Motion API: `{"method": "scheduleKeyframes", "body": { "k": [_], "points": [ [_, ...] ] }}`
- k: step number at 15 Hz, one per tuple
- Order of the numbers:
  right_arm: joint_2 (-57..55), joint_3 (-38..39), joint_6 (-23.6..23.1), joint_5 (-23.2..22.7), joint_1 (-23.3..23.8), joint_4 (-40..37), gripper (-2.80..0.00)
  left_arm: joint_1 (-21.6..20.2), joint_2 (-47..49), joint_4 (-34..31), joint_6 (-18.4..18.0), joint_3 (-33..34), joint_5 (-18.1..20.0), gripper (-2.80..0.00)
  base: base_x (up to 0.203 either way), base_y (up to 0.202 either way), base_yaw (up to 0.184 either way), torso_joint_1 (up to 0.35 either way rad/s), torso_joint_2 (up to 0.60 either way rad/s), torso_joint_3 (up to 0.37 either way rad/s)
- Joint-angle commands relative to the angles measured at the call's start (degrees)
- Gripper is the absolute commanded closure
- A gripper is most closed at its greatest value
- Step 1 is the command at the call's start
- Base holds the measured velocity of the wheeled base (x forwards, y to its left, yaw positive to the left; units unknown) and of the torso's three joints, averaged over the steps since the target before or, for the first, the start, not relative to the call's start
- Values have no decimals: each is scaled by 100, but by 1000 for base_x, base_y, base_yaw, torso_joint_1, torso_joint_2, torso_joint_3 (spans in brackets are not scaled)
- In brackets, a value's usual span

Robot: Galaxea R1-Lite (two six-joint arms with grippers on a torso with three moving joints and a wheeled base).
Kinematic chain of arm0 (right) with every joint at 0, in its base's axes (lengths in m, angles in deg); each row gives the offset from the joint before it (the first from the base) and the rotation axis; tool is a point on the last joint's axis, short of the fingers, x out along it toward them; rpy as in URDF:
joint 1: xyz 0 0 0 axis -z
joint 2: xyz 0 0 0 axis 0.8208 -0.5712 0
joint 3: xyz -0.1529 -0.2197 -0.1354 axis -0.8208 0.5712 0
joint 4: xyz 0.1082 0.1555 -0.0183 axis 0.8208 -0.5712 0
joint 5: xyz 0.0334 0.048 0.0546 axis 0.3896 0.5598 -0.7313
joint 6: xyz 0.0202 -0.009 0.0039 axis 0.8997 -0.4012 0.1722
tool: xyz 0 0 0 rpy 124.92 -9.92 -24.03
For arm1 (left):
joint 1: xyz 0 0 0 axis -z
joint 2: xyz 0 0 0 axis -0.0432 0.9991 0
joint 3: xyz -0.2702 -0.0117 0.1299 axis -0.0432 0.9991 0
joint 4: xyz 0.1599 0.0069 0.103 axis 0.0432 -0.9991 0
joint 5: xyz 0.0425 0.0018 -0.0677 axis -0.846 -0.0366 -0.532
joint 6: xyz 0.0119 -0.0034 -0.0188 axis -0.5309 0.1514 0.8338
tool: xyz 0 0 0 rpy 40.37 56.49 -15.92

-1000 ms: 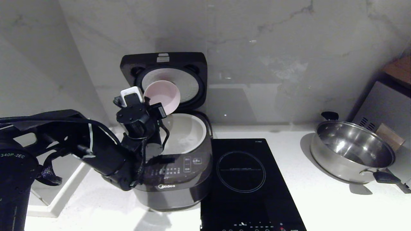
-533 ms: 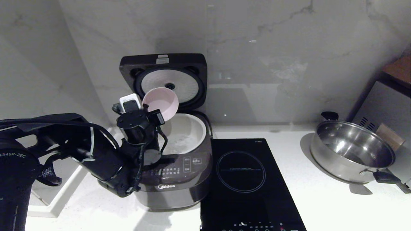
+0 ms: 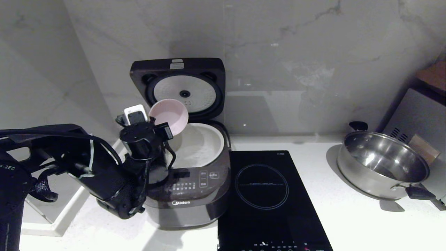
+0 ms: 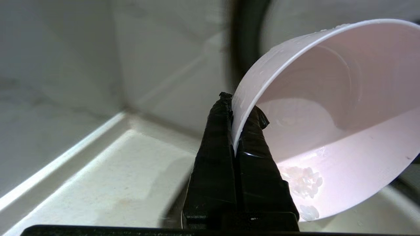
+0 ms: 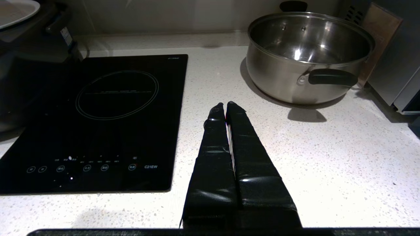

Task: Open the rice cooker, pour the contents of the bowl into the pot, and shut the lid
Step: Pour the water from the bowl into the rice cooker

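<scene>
The rice cooker (image 3: 190,204) stands at the counter's left with its lid (image 3: 177,87) raised upright, the white dimpled disc showing. The cream pot (image 3: 205,139) sits inside with whitish contents (image 3: 193,155) at its bottom. My left gripper (image 3: 163,126) is shut on the rim of the pink bowl (image 3: 169,116), holding it steeply tilted above the pot's left edge. In the left wrist view the left gripper (image 4: 241,108) pinches the bowl (image 4: 331,82) wall, and a few grains (image 4: 303,185) cling inside. My right gripper (image 5: 225,106) is shut and empty over the counter.
A flat black hob (image 3: 264,195) lies right of the cooker. A steel pan (image 3: 381,164) with black handles stands at the far right beside a grey appliance (image 3: 421,118). The marble wall is close behind the lid. A raised ledge (image 3: 62,216) borders the left.
The left arm has drawn back and down, bringing the tilted bowl from in front of the lid's disc to lower and further left, over the pot's left edge.
</scene>
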Motion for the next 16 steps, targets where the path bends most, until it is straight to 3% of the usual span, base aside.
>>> {"method": "scheduleKeyframes", "body": {
  "k": [1, 4, 7, 10, 12, 14, 16],
  "points": [
    [0, 0, 2, 0, 0, 0, 0, -40, -132, 49, -9, 76, 17, 0, 0, 0, 0, 0, 0, 0],
    [0, 0, 2, 0, 0, 0, 0, -308, -601, -1125, 54, 141, 82, 0, 0, 0, 0, 0, 0, 0],
    [0, 0, 2, 0, 0, 0, 0, -679, -1258, -3486, 780, -276, 344, 0, 0, 0, 0, 0, 0, 0],
    [0, 0, 2, 0, 0, 0, 0, -889, -2074, -6360, 2021, -939, 1127, 0, 0, 0, 0, 0, 0, 0],
    [0, 0, 2, 0, 0, 0, 0, -1059, -2386, -7754, 2713, -1392, 1903, 0, 0, 0, 0, 0, 0, 0],
    [0, 0, 2, 0, 0, 0, 0, -1135, -2442, -8381, 2856, -1423, 2302, 0, 0, 0, 0, 0, 0, 0],
    [0, 0, 2, 0, 0, 0, 0, -1314, -2440, -9452, 2855, -1537, 2631, 0, 0, 0, 0, 0, 0, 0]
  ]
}}
